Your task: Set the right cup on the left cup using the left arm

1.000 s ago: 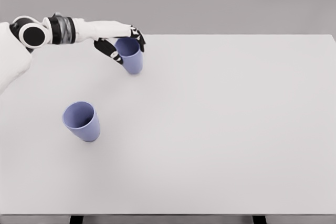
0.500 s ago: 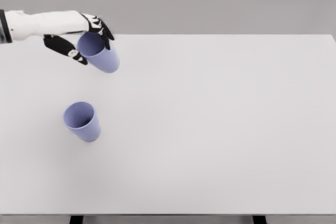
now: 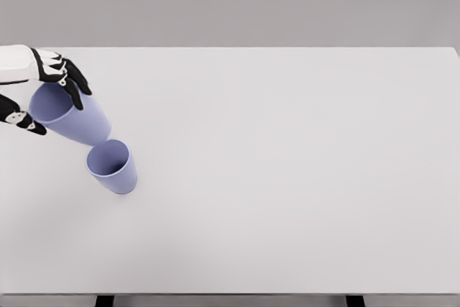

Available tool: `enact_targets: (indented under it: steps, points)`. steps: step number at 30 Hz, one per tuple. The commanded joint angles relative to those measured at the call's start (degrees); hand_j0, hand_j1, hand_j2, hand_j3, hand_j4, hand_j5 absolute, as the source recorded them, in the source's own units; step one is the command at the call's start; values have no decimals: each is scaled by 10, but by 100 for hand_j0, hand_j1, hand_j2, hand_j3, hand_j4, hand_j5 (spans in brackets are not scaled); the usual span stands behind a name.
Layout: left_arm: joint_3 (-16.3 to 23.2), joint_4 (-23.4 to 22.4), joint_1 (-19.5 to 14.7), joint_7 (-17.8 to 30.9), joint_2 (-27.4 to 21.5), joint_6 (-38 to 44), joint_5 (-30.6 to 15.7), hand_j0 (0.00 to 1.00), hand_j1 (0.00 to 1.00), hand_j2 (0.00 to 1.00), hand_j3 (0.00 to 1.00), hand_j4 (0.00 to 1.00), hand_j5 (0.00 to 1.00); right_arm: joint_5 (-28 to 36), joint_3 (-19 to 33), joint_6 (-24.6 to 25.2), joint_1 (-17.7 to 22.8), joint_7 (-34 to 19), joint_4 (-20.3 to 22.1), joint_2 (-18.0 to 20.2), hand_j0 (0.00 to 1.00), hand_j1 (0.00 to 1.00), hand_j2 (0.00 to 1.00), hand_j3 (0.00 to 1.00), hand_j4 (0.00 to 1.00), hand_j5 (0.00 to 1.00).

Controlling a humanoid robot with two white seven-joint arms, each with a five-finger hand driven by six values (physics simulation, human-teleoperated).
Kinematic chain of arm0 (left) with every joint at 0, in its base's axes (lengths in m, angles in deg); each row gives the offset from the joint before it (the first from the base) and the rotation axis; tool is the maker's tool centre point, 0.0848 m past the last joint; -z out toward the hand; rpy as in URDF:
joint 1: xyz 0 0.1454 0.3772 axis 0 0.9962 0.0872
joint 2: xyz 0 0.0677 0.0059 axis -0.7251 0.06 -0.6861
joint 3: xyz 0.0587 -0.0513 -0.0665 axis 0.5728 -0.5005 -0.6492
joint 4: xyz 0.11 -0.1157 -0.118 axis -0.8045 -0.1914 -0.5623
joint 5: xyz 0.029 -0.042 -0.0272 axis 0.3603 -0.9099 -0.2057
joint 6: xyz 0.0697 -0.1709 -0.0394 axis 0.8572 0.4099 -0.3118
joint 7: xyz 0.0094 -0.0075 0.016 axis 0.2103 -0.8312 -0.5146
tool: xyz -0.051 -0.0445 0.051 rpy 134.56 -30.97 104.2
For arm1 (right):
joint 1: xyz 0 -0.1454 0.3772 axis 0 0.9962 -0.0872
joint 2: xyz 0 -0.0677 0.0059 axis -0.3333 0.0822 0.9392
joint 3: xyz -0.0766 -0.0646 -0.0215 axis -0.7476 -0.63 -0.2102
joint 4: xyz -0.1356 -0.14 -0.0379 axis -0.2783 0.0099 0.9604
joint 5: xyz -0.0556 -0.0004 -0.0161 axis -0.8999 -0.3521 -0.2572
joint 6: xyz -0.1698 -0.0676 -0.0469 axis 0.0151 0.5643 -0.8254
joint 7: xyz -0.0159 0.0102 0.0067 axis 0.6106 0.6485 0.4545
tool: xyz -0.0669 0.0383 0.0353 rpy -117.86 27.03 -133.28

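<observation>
The left hand (image 3: pixel 36 95) grips the carried cup (image 3: pixel 72 116), tilted in the air just above and left of the standing cup (image 3: pixel 113 166) on the table (image 3: pixel 302 177), needing uprighting and alignment before lowering.

A pale grey table (image 3: pixel 302 177) spans the view beneath a plain grey backdrop (image 3: pixel 251 1).
</observation>
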Motion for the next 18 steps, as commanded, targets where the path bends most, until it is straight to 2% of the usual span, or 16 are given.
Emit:
enact_targets:
  steps: [1,9,18]
  points:
    - [-2,9,1,-1,-12,2,-8,56,56,56,56,56,56,0,0,0,0,0,0,0,100,100,100,100,100,100]
    - [-2,10,10,-1,13,2,9,56,56,56,56,56,56,0,0,0,-1,0,0,0,100,100,100,100,100,100]
    - [-3,14,30,-1,10,2,9,56,56,56,56,56,56,0,0,0,-1,0,0,0,100,100,100,100,100,100]
